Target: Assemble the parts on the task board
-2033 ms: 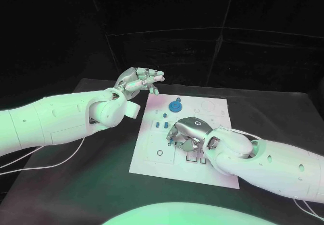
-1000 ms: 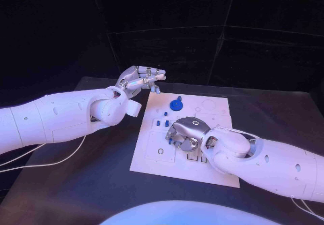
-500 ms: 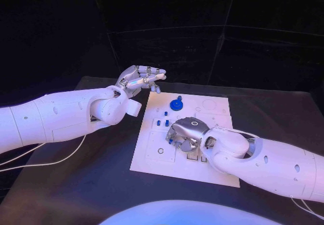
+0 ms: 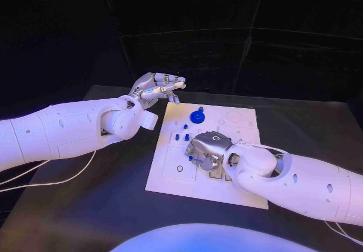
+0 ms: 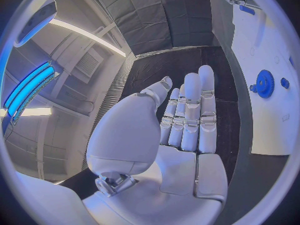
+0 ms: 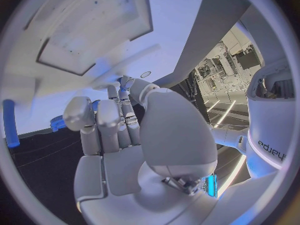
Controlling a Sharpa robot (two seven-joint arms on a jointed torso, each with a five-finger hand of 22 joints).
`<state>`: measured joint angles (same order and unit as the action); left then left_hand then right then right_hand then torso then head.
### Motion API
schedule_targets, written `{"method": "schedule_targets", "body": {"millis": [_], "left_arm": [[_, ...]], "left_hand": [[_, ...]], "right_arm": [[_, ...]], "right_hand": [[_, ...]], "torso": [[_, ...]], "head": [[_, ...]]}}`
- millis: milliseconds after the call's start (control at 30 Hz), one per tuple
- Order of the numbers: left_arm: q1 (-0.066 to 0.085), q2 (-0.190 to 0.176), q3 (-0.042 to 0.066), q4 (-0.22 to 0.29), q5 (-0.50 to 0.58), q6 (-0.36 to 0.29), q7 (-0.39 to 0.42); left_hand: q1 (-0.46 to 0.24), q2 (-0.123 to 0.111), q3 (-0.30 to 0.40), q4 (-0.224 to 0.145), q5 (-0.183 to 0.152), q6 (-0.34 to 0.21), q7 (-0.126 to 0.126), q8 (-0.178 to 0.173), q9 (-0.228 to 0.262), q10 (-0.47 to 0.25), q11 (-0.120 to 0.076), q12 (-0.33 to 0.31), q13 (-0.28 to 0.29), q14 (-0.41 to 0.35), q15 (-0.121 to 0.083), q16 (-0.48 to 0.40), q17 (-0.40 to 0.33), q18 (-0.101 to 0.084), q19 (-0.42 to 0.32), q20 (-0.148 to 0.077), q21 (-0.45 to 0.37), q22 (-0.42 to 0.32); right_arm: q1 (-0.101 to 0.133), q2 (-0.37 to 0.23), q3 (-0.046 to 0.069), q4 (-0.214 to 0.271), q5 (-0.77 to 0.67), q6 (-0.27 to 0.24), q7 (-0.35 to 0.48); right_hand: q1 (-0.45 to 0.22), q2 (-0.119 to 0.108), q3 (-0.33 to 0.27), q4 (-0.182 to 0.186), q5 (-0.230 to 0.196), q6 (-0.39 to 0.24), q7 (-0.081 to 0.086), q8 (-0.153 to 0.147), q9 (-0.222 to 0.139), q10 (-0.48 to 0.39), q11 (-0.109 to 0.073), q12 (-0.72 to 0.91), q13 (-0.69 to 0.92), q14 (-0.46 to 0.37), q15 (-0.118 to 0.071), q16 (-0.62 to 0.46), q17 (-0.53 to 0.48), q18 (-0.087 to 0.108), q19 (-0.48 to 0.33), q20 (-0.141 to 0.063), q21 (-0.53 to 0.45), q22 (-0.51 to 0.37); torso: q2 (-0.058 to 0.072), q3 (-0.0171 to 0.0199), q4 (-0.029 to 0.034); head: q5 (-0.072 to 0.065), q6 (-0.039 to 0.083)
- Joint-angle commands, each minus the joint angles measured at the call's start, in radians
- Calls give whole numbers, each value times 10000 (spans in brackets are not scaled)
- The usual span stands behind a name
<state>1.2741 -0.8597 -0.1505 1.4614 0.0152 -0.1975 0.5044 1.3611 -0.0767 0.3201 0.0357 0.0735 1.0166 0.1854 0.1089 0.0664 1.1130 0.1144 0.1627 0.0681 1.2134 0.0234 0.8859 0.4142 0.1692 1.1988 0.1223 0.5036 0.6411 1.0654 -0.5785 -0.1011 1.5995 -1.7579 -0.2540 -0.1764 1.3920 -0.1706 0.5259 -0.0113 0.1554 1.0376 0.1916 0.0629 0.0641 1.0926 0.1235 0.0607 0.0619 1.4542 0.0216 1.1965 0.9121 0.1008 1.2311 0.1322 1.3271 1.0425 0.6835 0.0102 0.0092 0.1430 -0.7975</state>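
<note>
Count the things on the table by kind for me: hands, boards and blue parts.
Hands: 2, the left hand and the right hand
Task board: 1
Blue gear: 1
Small blue pieces clear of the hands: 4
Blue piece at the right hand's fingers, partly hidden: 1
Total: 9

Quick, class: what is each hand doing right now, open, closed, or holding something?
Left hand: open, raised beyond the board, holding nothing.
Right hand: low over the board; whether it holds a part cannot be told.
</note>
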Motion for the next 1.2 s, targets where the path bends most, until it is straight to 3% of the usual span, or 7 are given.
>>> {"method": "schedule_targets", "body": {"millis": [33, 567, 700, 767, 933, 1033, 1200], "left_arm": [[19, -5, 9, 19, 31, 127, 8], [19, -27, 8, -29, 31, 150, -30], [18, -51, 7, -38, 31, 168, -41], [17, -84, 6, -41, 31, 181, -51], [14, -109, 4, -58, 31, 186, -64], [14, -104, 3, -58, 31, 194, -68], [11, -80, 2, -64, 31, 208, -66]], "left_hand": [[90, -42, 8, -44, 34, -55, 29, -16, 6, -86, 4, 7, -3, -21, 22, 0, -14, 135, 89, 16, -49, -8], [94, -42, 14, -50, 37, -64, 32, -17, 5, -99, 6, 7, -5, -19, 23, 8, -15, 135, 97, 15, -53, -15], [94, -46, 14, -53, 37, -71, 34, -18, 4, -107, 8, 6, -6, -20, 23, 10, -15, 135, 100, 15, -55, -18], [94, -46, 14, -53, 37, -71, 34, -18, 4, -107, 8, 6, -6, -20, 23, 10, -15, 135, 100, 15, -55, -18], [105, -41, 22, -60, 39, -71, 32, -16, 5, -109, 7, 8, -6, -21, 23, 12, -16, 135, 102, 14, -56, -21], [110, -39, 25, -63, 40, -71, 32, -15, 5, -109, 6, 9, -6, -21, 22, 13, -16, 135, 103, 14, -57, -22], [110, -39, 25, -63, 40, -71, 32, -15, 5, -109, 6, 9, -6, -21, 22, 13, -16, 135, 103, 14, -57, -22]], "right_arm": [[6, -6, -3, 43, -113, -220, 6], [44, -1126, 37, 1211, 106, -1450, 254], [289, -1640, 209, 1480, 644, -1349, 126], [634, -2008, 281, 1541, 1101, -1111, -11], [1245, -2610, 332, 1447, 1744, -415, -337], [1423, -2884, 342, 1386, 1739, -155, -508], [1536, -3115, 345, 1310, 1625, 240, -718]], "right_hand": [[-139, 7, -105, -22, 61, -148, 19, -7, 11, -188, 15, 30, 5, -26, 100, -86, -84, 136, -89, 27, -99, -108], [-184, -43, -275, -99, 76, -296, 53, -7, 14, -469, 65, 97, 17, -84, 148, -227, -336, 175, -194, 85, -232, -308], [-223, -50, -339, -95, 85, -295, 52, 7, 21, -410, 53, 168, 31, -72, 141, -204, -307, 169, -161, 88, -226, -279], [-296, -92, -440, -77, 70, -358, 35, -7, 16, -400, 40, 210, 30, -59, 136, -186, -296, 168, -144, 86, -232, -278], [-643, -280, -1372, 104, 406, -1113, -160, -10, 5, -778, -61, 246, 35, -57, 48, -204, -379, 194, -225, 36, -392, -484], [-384, -73, -2534, 181, 429, -1320, -275, 23, 38, -1111, -119, 477, 54, -42, 48, -205, -444, 229, -295, -14, -572, -708], [-22, 188, -3469, 374, 380, -1331, -406, 27, 48, -1381, -76, 747, 46, -55, 45, -241, -555, 235, -279, 2, -670, -816]], "torso": [[-4, 5, 0], [-35, 2, -15], [-30, 8, -25], [-22, 9, -26], [-38, 1, -11], [-8, -1, -9], [-7, 10, -16]], "head": [[-2, 8], [-75, 116], [-148, 214], [-248, 301], [-383, 367], [-491, 475], [-556, 540]]}}
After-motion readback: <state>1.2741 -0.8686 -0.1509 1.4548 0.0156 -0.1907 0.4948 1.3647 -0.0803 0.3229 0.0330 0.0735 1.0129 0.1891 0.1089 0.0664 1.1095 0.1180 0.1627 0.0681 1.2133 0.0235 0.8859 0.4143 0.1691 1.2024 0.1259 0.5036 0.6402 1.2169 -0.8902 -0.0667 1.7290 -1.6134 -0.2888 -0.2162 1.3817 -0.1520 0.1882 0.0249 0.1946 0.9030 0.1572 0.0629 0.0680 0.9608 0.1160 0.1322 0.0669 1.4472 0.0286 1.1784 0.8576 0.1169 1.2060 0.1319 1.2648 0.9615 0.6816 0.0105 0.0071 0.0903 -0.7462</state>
